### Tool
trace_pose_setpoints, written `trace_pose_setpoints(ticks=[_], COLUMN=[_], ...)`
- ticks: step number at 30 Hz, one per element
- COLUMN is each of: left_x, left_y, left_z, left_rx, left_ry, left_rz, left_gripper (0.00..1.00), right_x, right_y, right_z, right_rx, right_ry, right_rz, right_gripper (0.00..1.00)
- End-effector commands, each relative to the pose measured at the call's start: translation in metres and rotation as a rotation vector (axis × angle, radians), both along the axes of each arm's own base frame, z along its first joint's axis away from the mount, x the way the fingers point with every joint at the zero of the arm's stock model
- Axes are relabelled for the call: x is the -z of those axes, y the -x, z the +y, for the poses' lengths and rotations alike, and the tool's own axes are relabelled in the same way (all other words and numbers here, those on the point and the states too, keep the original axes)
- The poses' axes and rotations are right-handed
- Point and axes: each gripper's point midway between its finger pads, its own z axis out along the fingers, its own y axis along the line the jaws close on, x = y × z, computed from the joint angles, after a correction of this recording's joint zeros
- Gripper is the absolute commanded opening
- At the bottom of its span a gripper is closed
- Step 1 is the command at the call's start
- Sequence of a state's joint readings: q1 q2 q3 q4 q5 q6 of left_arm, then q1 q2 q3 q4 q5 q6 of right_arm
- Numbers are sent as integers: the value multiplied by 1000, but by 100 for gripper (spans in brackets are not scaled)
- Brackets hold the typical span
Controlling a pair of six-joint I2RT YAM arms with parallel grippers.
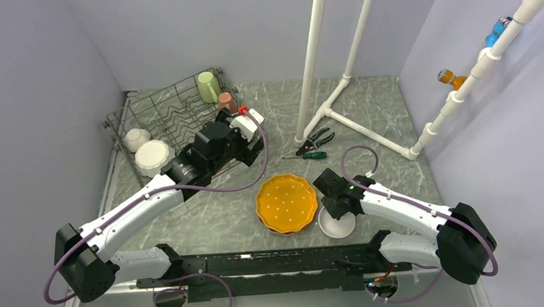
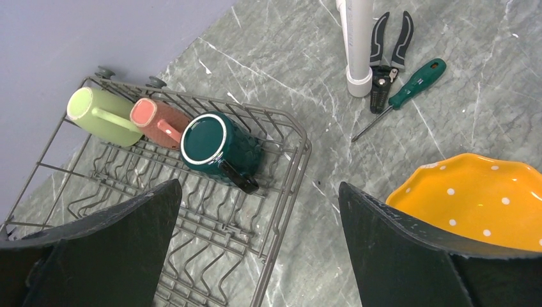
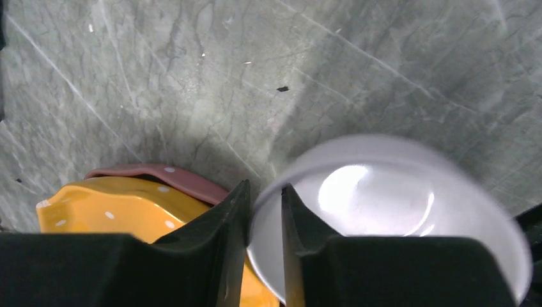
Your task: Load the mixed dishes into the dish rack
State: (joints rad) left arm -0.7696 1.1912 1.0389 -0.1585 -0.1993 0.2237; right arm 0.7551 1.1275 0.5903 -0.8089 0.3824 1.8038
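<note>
Right gripper (image 3: pixel 263 192) is pinching the white bowl (image 3: pixel 383 211) by its rim just beside the orange plates (image 3: pixel 115 208), likely risking a tilt-out slip or clipping them; left gripper (image 2: pixel 259 185) is hanging wide open over the dish rack (image 1: pixel 172 109).

Green mug (image 2: pixel 96 112), pink mug (image 2: pixel 160 120), teal mug (image 2: pixel 220 146) sideways in rack (image 2: pixel 289 192); orange dotted plates (image 1: pixel 286 202) beside white bowl (image 1: pixel 338 227).
</note>
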Motion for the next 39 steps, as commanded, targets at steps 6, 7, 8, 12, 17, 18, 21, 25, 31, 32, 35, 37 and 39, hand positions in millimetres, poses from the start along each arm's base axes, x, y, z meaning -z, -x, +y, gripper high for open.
trace_pose_setpoints(ticks=[6,7,8,12,17,18,21,25,31,32,35,37,39], left_x=[-19,-20,-21,-18,-14,-14,-14,-9,-9,-9,-10,-9,-8], left_y=[1,2,2,5,25,33,57,71,73,72,72,73,70], left_z=[-13,-13,-12,-19,-50,-59,-82,-99,-101,-100,-102,-103,-104], left_rx=[49,52,51,81,255,316,478,577,583,577,579,579,565], left_ry=[50,53,59,71,120,141,210,256,257,256,263,274,284], left_rz=[-27,-31,-38,-20,70,90,163,249,263,262,272,285,285], left_gripper=[96,96,96,96,99,99,99,100,99,99,99,99,99], right_x=[-10,-16,-21,-54,-112,-123,-158,-193,-239,-245,-257,-260,-260], right_y=[-9,-10,-12,-28,-53,-55,-61,-63,-69,-70,-73,-74,-74], right_z=[-9,-11,-12,-10,1,4,13,25,49,53,62,67,73], right_rx=[53,61,61,37,-58,-58,-71,-113,-153,-162,-190,-199,-198], right_ry=[17,11,6,-56,-173,-211,-329,-431,-599,-621,-656,-676,-719], right_rz=[-54,-70,-92,-259,-571,-620,-769,-893,-1029,-1044,-1070,-1068,-1060], right_gripper=[0,0,0,0,0,0,0,0,0,0,0,0,0])
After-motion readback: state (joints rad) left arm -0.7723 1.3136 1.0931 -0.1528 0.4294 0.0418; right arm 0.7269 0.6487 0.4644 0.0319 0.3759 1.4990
